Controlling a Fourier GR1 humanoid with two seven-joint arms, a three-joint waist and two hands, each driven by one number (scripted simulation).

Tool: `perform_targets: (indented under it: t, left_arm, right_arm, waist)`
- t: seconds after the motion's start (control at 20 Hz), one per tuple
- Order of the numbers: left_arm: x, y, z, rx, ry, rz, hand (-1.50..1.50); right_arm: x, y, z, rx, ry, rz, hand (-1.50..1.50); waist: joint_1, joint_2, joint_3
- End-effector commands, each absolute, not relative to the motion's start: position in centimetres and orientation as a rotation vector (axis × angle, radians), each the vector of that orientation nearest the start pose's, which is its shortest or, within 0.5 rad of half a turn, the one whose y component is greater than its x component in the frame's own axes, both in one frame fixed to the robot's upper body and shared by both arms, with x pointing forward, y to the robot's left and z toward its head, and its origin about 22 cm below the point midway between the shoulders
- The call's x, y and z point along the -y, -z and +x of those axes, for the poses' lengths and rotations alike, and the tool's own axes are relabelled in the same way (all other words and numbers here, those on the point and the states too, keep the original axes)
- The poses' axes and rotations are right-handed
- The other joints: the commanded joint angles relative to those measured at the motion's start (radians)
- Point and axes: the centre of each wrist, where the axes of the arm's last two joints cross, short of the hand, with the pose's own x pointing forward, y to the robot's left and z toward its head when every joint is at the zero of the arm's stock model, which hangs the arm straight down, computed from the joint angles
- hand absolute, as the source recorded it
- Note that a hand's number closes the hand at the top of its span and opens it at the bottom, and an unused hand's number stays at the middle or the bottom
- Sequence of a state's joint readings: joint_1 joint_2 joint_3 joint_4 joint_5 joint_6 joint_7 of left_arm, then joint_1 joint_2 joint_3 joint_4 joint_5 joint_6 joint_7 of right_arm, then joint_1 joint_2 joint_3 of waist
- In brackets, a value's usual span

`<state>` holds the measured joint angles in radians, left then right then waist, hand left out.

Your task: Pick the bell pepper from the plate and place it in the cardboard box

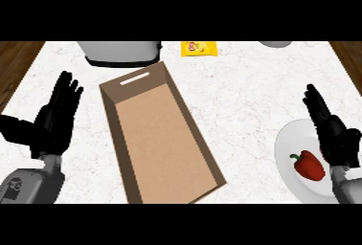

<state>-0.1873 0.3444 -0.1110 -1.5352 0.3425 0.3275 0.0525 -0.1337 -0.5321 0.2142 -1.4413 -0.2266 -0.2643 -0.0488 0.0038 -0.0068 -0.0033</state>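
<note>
A white marble-patterned counter top (pixel 240 91) with faint grey veins fills most of the head view, with dark brown wood (pixel 16 57) showing past its left and right edges. An open, long brown cardboard box (pixel 159 139) lies on it left of centre, a slot cut in its far wall. A round white plate (pixel 297 143) sits at the right edge. At the far side stand a grey and white rounded appliance (pixel 118 51), a small yellow packet (pixel 198 48) just right of it, and a pale round object (pixel 276 43), cut off by the view's edge.

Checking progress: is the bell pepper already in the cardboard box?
No, the bell pepper lies on the plate; the cardboard box holds nothing.
</note>
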Motion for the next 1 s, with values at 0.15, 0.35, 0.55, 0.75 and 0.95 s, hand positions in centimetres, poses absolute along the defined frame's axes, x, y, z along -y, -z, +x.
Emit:
perform_targets:
  t: [0.15, 0.35, 0.55, 0.75, 0.95]
  left_arm:
    - [-28.6, -3.7, 27.0, 1.554, 0.086, 0.292, 0.0]
    - [-28.8, -1.6, 25.6, 1.461, 0.197, 0.355, 0.0]
    - [-28.2, -0.3, 24.4, 1.438, 0.198, 0.351, 0.0]
    - [-28.2, -0.6, 25.2, 1.458, 0.211, 0.378, 0.0]
    - [-29.0, -0.9, 24.2, 1.444, 0.21, 0.38, 0.0]
  right_arm:
    - [27.8, -7.7, 28.7, 1.864, -0.365, 0.224, -1.5]
    - [31.9, -9.0, 28.8, 1.893, -0.823, -0.257, 1.5]
    - [34.9, -1.5, 27.1, 1.929, -0.253, 0.104, -1.5]
    - [38.6, -2.8, 29.5, 1.951, -0.474, 0.116, -1.5]
    - [42.2, -7.6, 28.7, 1.861, -0.882, -0.087, -1.5]
  waist:
    - [0.018, 0.009, 0.009]
    - [0.01, 0.012, 0.005]
    - [0.004, 0.012, 0.006]
    - [0.008, 0.01, 0.004]
    - [0.011, 0.007, 0.003]
